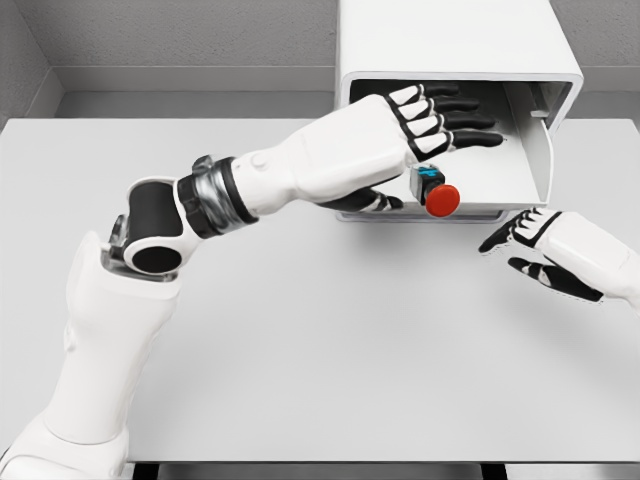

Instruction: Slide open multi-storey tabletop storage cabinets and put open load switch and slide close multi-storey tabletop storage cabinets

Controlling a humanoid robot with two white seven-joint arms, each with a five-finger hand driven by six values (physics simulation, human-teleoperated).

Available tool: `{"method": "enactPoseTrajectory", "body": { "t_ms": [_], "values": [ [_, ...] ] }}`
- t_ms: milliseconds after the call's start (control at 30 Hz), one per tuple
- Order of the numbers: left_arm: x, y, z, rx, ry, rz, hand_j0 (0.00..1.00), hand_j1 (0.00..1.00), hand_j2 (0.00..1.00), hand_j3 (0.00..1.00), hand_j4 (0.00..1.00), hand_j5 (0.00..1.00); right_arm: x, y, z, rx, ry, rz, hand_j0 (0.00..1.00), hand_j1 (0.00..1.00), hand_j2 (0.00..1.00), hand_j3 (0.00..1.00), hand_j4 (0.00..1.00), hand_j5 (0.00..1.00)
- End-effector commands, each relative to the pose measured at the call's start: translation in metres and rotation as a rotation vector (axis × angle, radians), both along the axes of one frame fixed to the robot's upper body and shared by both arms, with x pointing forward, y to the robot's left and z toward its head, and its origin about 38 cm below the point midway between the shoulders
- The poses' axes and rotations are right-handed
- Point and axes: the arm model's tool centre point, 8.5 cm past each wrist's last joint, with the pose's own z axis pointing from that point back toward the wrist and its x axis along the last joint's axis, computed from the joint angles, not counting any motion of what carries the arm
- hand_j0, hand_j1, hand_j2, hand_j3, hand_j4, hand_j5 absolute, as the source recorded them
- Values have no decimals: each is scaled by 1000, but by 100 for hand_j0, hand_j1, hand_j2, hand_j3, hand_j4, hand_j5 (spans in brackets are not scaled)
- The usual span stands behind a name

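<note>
The white storage cabinet (460,50) stands at the table's far edge with its drawer (530,165) slid out toward me. My left hand (440,120) reaches into the drawer, its black-tipped fingers stretched flat and spread. Just beneath those fingers, at the drawer's front lip, lies the load switch (437,192), a small black and blue body with a round red button. The thumb (365,203) points toward it from the left; whether it touches the switch I cannot tell. My right hand (535,245) hovers open over the table just right of the drawer front, holding nothing.
The grey table (320,340) spreads in front of the cabinet. A grey wall with a low ledge (200,85) runs behind the table. My left forearm (300,170) crosses the table diagonally toward the drawer.
</note>
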Motion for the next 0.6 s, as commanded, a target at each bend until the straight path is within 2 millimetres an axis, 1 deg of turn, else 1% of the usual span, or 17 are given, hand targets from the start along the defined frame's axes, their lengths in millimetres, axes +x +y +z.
{"method": "enactPoseTrajectory", "body": {
  "t_ms": [0, 33, 133, 200, 233, 267, 333, 367, 467, 500, 567],
  "values": [
    [2, 25, 2, -35, 40, -24, 100, 100, 100, 100, 100, 100, -5, 15, -18, 19, 54, 39, 61, 61, 61, 61, 61, 61],
    [5, 44, 1, -41, 56, -7, 100, 100, 100, 100, 100, 100, -4, 18, -18, 19, 54, 48, 61, 61, 61, 61, 61, 61],
    [3, 95, -20, -33, 158, 27, 100, 100, 100, 100, 100, 100, -5, 21, -20, 24, 59, 55, 61, 61, 61, 61, 61, 61],
    [1, 118, -23, -28, 200, 27, 100, 100, 100, 100, 100, 100, -5, 23, -21, 30, 62, 58, 61, 61, 61, 61, 61, 61],
    [-1, 124, -26, -26, 218, 29, 100, 100, 100, 100, 100, 100, -3, 25, -20, 33, 56, 61, 61, 61, 61, 61, 61, 61],
    [-2, 133, -29, -40, 236, 43, 100, 100, 100, 100, 100, 100, -3, 32, -22, 41, 60, 77, 61, 61, 61, 61, 61, 61],
    [-7, 150, -45, -64, 283, 84, 100, 100, 100, 100, 100, 100, 0, 43, -23, 58, 57, 101, 61, 61, 61, 61, 61, 61],
    [-9, 164, -50, -57, 297, 120, 100, 100, 100, 100, 100, 100, -1, 46, -26, 61, 64, 107, 61, 61, 61, 61, 61, 61],
    [-15, 191, -63, -49, 340, 181, 100, 100, 100, 100, 100, 100, 0, 51, -27, 67, 66, 121, 61, 61, 61, 61, 61, 61],
    [-16, 201, -73, -59, 372, 211, 100, 100, 100, 100, 100, 100, 1, 56, -28, 73, 68, 131, 61, 61, 61, 61, 61, 61],
    [-16, 223, -88, -94, 423, 277, 100, 100, 100, 100, 100, 100, 1, 58, -28, 79, 66, 134, 61, 61, 61, 61, 61, 61]
  ]
}}
